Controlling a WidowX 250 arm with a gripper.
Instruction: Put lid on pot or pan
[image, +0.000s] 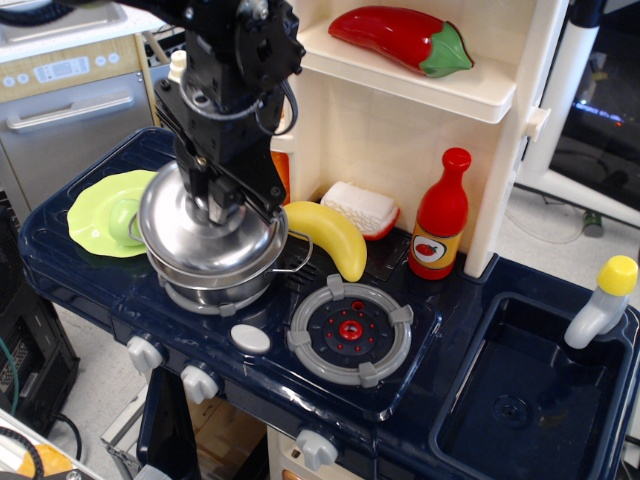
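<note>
Seating the steel lid (205, 232) squarely on the pot (222, 283) wants the gripper (222, 205), clamped on its knob, lowering level.

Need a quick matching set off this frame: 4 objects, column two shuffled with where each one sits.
Things:
1. lid
2. banana
3. red chili pepper
4. yellow-capped bottle

Places:
A. on the cream upper shelf
B. at the right edge, beside the sink basin
C. over the pot, under the tool
D. lying on the stovetop between the pot and the red ketchup bottle

Pairs: 1-C, 2-D, 3-A, 4-B
</note>
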